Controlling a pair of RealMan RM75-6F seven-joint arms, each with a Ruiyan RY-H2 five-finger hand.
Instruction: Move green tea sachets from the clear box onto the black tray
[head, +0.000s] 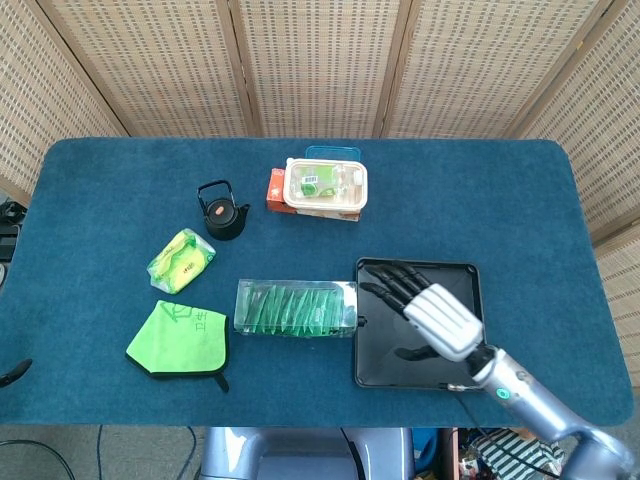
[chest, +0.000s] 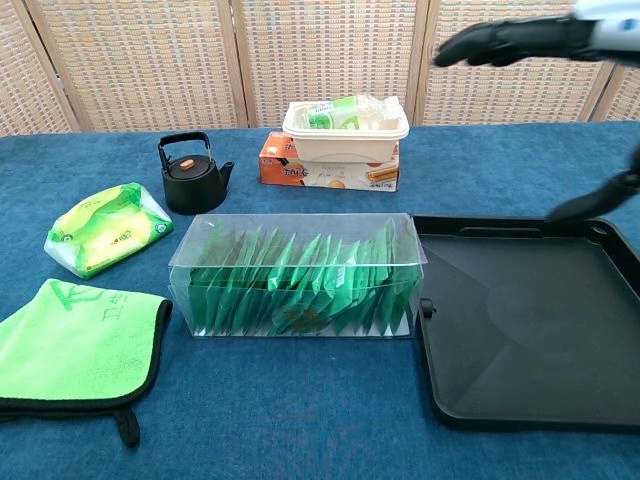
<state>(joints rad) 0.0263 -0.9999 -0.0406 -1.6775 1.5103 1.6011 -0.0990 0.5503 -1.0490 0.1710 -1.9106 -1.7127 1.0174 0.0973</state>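
Head view: at lower left of the blue bench (head: 500, 200) lies a green cloth (head: 180, 338) with darker green characters on it, too small to read. Above it sits a yellow-green packet (head: 181, 259), its print unreadable, and a black kettle (head: 222, 211). At upper centre a white tub (head: 326, 186) holding a green-labelled item rests on an orange carton (head: 277, 190). At centre the clear box (head: 295, 308) holds a row of green sachets (head: 290, 308) standing on edge. Its right end lies just beside the black tray (head: 470, 330). The right hand (head: 420, 305) hovers over the tray, fingers spread and extended toward the box, holding nothing. The left hand shows only as a dark tip at the lower left edge; its state cannot be told.

Chest view: the box (chest: 296, 275) at centre is packed with sachets (chest: 300, 285). The carton (chest: 330, 172) behind it bears print too blurred to read. The tray (chest: 530, 320) fills the lower right. The right hand's fingers (chest: 500, 42) reach in at upper right, apart and bare.
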